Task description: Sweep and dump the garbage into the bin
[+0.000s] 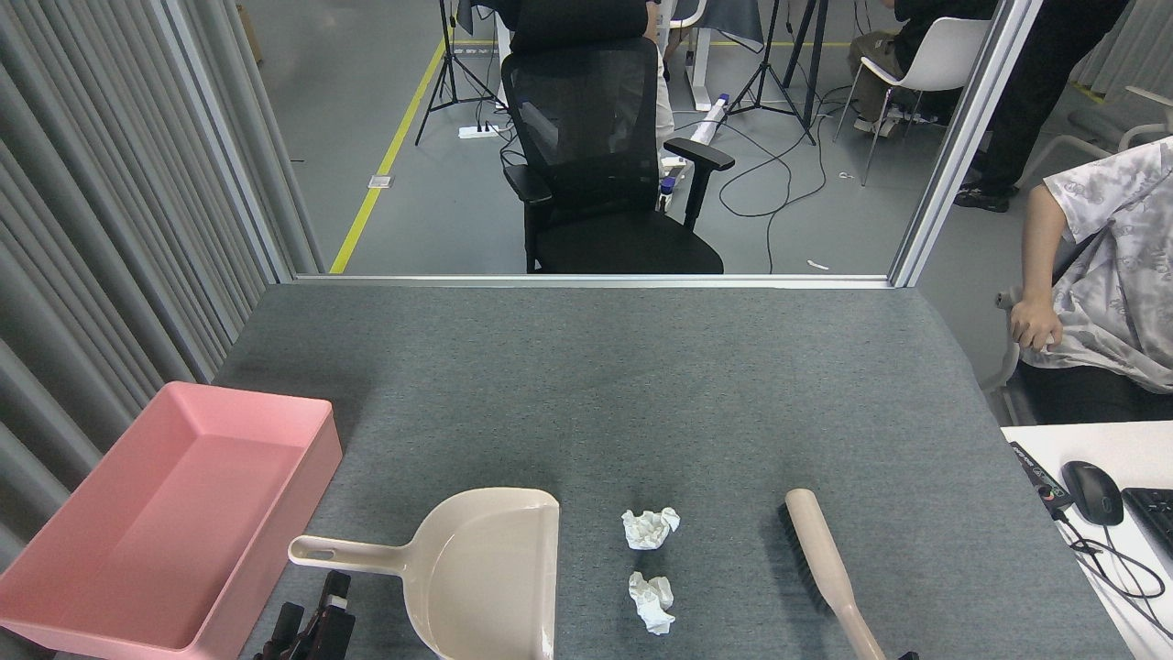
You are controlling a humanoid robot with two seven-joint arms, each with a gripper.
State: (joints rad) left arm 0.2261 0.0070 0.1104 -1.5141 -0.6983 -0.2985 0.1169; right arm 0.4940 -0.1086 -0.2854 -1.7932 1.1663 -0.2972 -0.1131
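We are seeing two tissue balls lying near the bench's front edge, between dustpan and brush; light, soft, easily scattered. Bin sitting front-left. Left claw state: cannot tell.

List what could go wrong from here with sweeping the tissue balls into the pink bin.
1. The left gripper sits just below the dustpan handle; a clumsy grasp might push the dustpan out of line.
2. The two tissue balls lie apart and look light, so the brush may flick one away.
3. The bin appears to overhang the table edge; a bump while dumping could tip it.
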